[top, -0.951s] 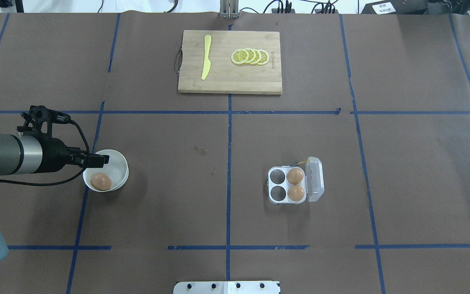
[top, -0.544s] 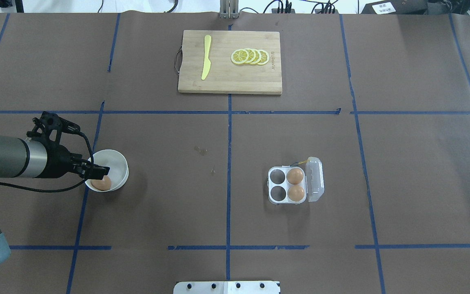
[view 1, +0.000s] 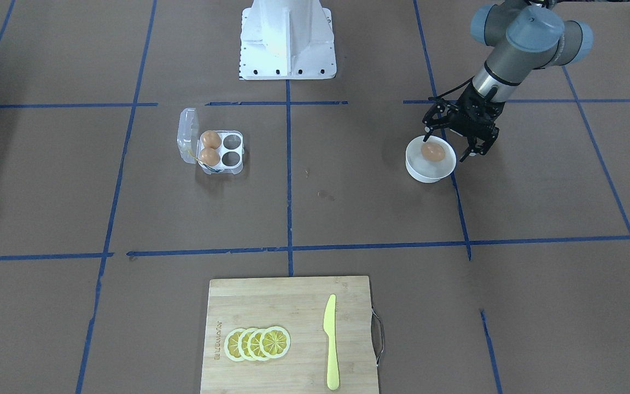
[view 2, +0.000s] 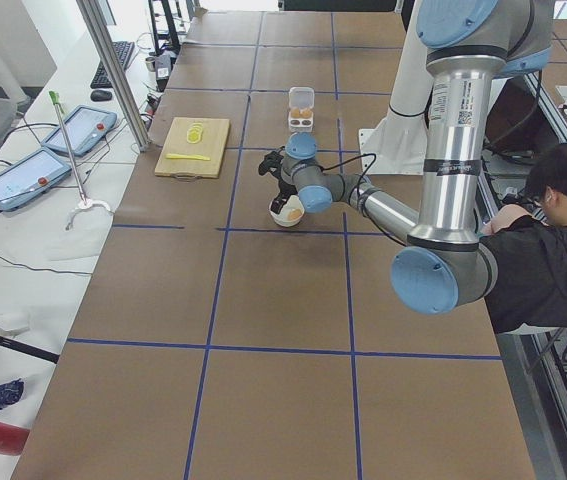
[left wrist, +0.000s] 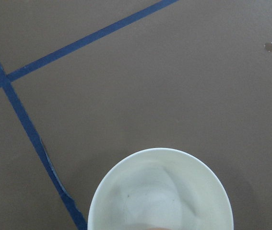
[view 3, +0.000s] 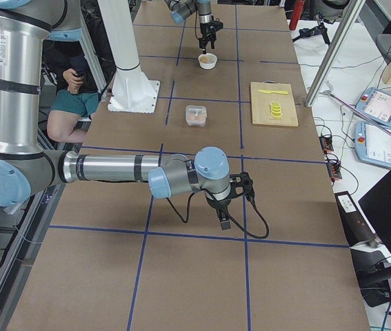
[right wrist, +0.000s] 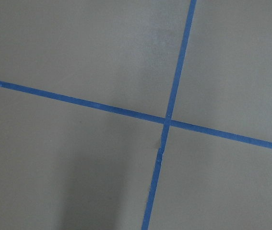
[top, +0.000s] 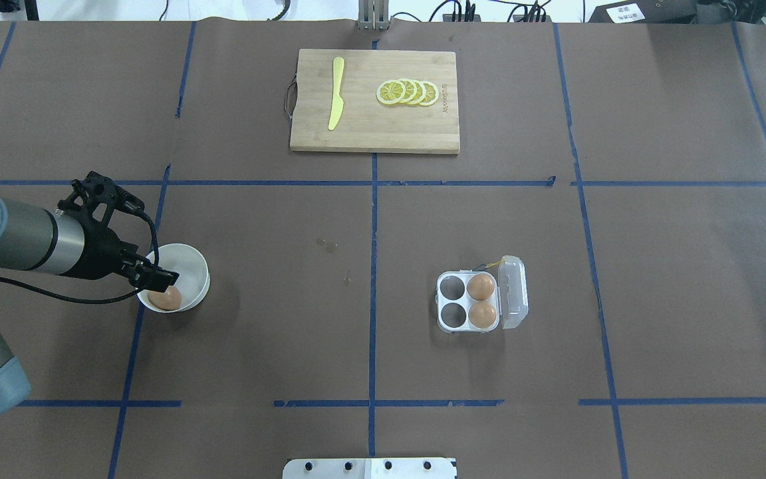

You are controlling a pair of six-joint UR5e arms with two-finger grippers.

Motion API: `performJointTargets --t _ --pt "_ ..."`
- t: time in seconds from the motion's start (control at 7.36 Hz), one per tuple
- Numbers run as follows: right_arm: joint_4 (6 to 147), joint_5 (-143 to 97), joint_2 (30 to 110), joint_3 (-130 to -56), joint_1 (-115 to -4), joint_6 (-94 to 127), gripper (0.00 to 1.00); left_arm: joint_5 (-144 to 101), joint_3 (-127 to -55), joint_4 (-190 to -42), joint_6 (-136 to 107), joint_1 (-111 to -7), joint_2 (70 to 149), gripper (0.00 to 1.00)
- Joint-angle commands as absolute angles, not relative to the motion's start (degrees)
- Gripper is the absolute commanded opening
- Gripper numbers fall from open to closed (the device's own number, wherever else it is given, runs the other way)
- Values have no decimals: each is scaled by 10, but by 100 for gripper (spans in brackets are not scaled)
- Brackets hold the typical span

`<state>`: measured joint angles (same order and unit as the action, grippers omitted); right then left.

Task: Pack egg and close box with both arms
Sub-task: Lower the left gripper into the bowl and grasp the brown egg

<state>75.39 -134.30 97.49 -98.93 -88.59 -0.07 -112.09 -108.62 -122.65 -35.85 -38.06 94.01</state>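
Exterior front-facing view: the left gripper (view 1: pixel 446 149), jaws spread wide and empty, is held over the egg (view 1: pixel 432 151); the bowl (view 1: pixel 427 175) could be caught by its rim on closing and tipped.

This is a robotics laboratory. A long table covered in brown paper (top: pixel 689 299) is marked into squares by strips of blue tape (top: pixel 373 233), and a white metal pedestal (view 1: pixel 287 38) stands at the top centre of the front-facing view. A grey tubular robot arm with light-blue joint caps (view 2: pixel 453 150) fills the right of the left-side view, beside a seated person in a black shirt (view 2: pixel 548 265). At that view's left, two grey touchscreen control pendants (view 2: pixel 23 178) lie on a white bench (view 2: pixel 23 230), near a slanted aluminium frame post (view 2: pixel 113 65). A black laptop (view 3: pixel 388 207) sits at the right-side view's lower right.
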Motion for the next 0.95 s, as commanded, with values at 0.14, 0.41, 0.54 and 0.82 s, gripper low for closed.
performJointTargets --t 0.14,0.41,0.54,0.82 --pt "753 -1343 978 -991 -886 -1 100 -1118 -1061 -1212 -357 -382 955 85" --pt "753 -1343 979 -991 -886 -2 100 -1118 -1063 -1211 -358 -382 954 85" --pt "753 -1343 979 -991 -886 -2 100 -1118 -1063 -1211 -358 -382 954 85" --pt "753 -1343 982 -991 -886 -3 100 -1118 -1062 -1211 -359 -379 954 86"
